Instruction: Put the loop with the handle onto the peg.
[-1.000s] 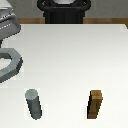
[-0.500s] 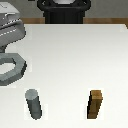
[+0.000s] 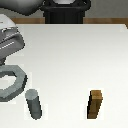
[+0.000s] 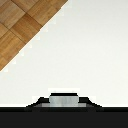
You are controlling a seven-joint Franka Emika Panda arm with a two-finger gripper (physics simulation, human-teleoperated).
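Hanging at the exterior view's left edge, the gripper (image 3: 11,54) is carrying the loop with the handle (image 3: 12,83) by its tab, apparently clamped on it, though the fingertips are blurring together. The ring is level, its hole facing down, just beside and above the peg (image 3: 34,104), seemingly for lowering over it. Well apart rightward, the brown block (image 3: 96,104) is standing idle on the table (image 3: 75,55).

Loop with handle (image 3: 11,82) cut by exterior view's left edge — end effector fingertips unseen.
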